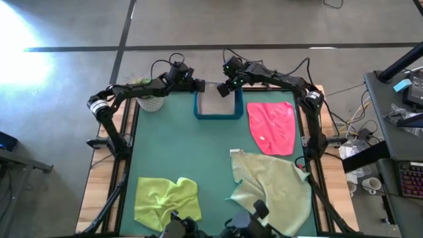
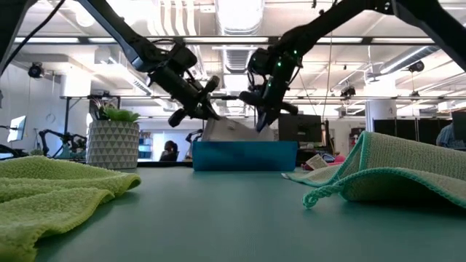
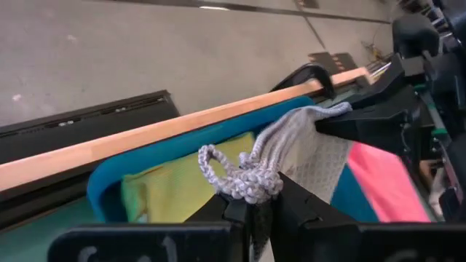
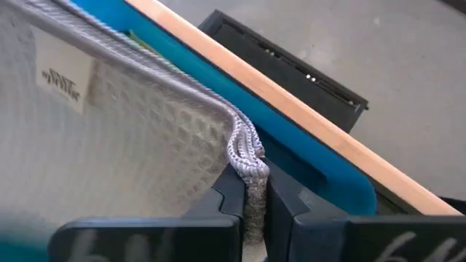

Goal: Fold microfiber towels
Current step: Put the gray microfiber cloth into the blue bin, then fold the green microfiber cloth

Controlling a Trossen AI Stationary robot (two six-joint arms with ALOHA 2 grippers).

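Five towels (image 1: 217,99), one blue tray (image 1: 217,116)

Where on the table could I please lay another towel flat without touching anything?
The widest bare patch of table lies between the blue tray, the pink towel and the lime towel. The far edge is crowded: both tools hold the grey towel over the tray. The sage towel fills the near right.

Bare green table (image 1: 198,152) mid-field, towels at edges, blue tray (image 1: 217,116) behind

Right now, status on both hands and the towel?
Left hand and right hand shut on grey towel, held over blue tray. Yellow towel already inside. Nothing blocking.
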